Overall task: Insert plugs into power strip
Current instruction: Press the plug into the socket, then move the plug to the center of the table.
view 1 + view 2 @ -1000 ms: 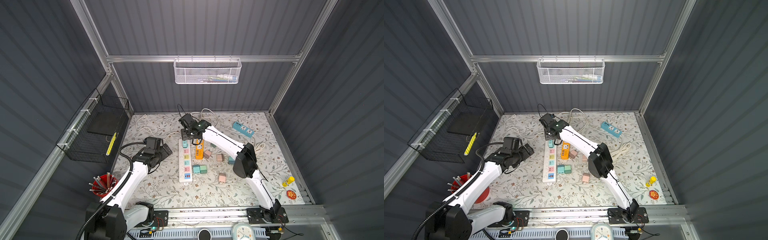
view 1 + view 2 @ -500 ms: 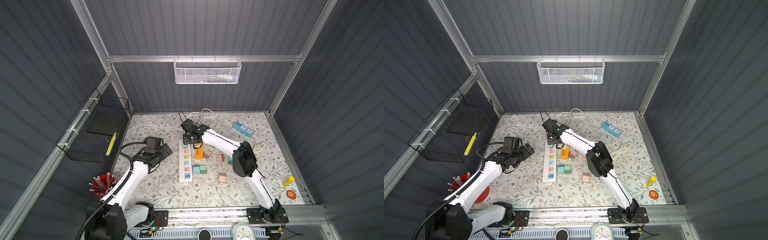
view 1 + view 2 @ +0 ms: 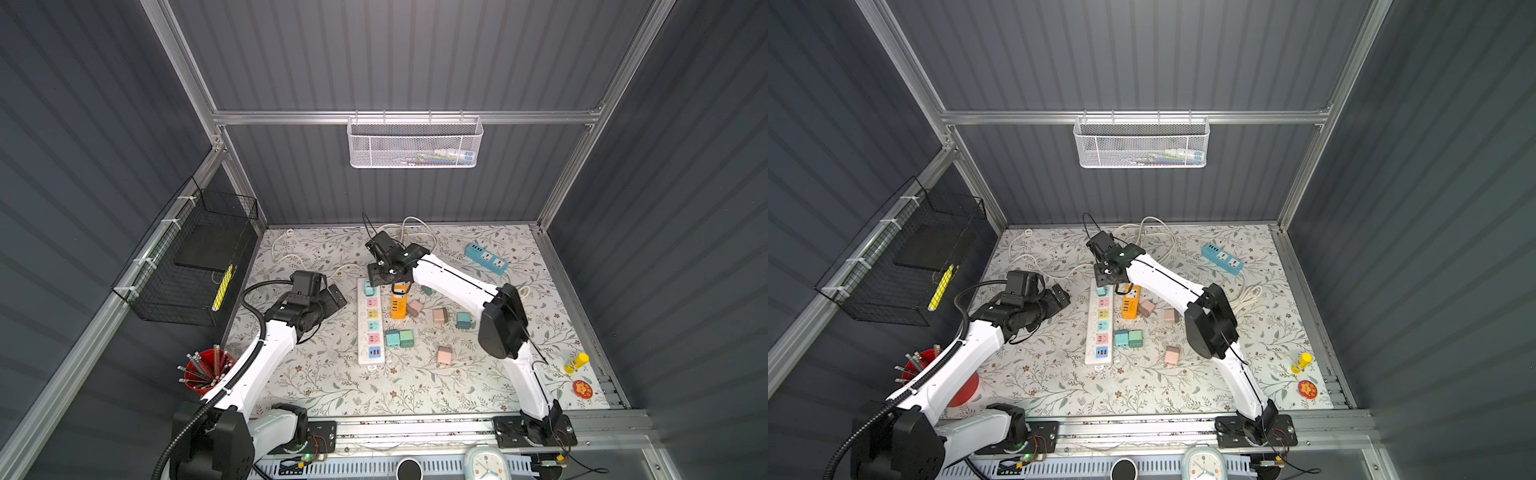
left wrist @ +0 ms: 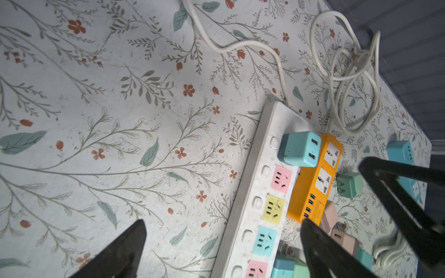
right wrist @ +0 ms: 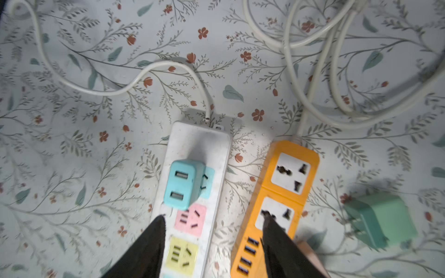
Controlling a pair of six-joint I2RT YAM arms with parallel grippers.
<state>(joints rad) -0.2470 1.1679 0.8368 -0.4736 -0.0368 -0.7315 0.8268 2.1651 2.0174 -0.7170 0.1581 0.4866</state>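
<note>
The white power strip [image 3: 371, 328] [image 3: 1100, 328] lies lengthwise mid-table. A teal plug [image 3: 369, 286] [image 4: 299, 149] [image 5: 183, 184] sits in its farthest socket. My right gripper [image 3: 384, 281] [image 5: 213, 216] hovers over that end, open, its fingers apart from the plug and holding nothing. My left gripper [image 3: 332, 297] [image 4: 222, 222] stands wide open and empty just left of the strip. Loose plugs lie right of the strip: pink [image 3: 414, 308], pink [image 3: 439, 316], teal [image 3: 462, 320], teal [image 3: 392, 338], green [image 3: 406, 338], pink [image 3: 444, 356] and green [image 5: 380, 221].
An orange power strip [image 3: 399, 305] lies right beside the white one, and a blue one [image 3: 486, 258] at the back right. White cables [image 3: 411, 232] coil at the back. A red pencil cup [image 3: 205, 371] stands front left, a glue stick [image 3: 576, 363] front right.
My right gripper has shifted slightly nearer over the strip's far end. The left arm has not moved.
</note>
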